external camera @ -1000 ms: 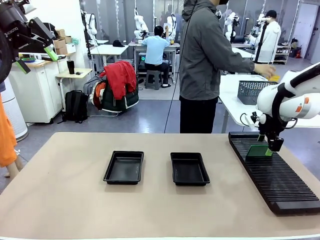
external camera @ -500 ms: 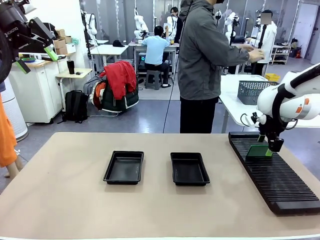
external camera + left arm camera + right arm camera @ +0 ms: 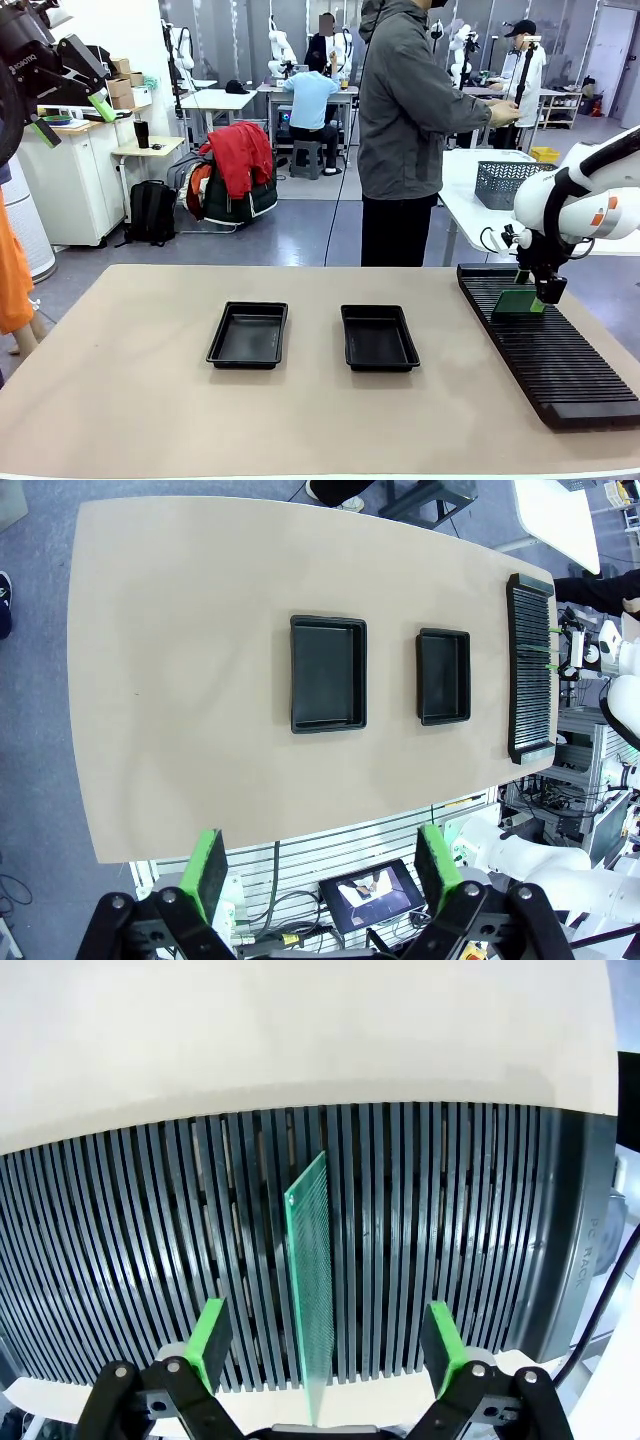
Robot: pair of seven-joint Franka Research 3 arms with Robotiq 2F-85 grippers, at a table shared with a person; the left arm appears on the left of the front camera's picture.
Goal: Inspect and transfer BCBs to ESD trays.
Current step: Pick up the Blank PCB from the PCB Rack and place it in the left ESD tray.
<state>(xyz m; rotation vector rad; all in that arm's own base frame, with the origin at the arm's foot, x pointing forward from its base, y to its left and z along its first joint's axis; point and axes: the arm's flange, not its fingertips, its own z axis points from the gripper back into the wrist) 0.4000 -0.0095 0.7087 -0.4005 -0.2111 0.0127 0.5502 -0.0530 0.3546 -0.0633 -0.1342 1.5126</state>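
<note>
One BCB (image 3: 310,1280), a thin speckled green board, stands on edge in a slot of the black ribbed rack (image 3: 120,1250). My right gripper (image 3: 326,1345) is open around it, one green pad on each side and a gap to both. In the front view the BCB (image 3: 516,301) sits at the rack's far end under the right gripper (image 3: 540,292). Two black ESD trays (image 3: 248,335) (image 3: 378,338) lie side by side mid-table with nothing in them. My left gripper (image 3: 72,118) hangs open, high at the far left. From above, the left wrist view takes in the trays (image 3: 328,673) (image 3: 443,676).
The slotted rack (image 3: 550,350) runs along the table's right side. A person in a grey jacket (image 3: 405,120) stands at the far edge, turned towards a white side table with a grey mesh basket (image 3: 510,182). Bare tabletop (image 3: 130,380) surrounds the trays.
Neither arm has moved. The person at the far side has shifted their hands over the side table.
</note>
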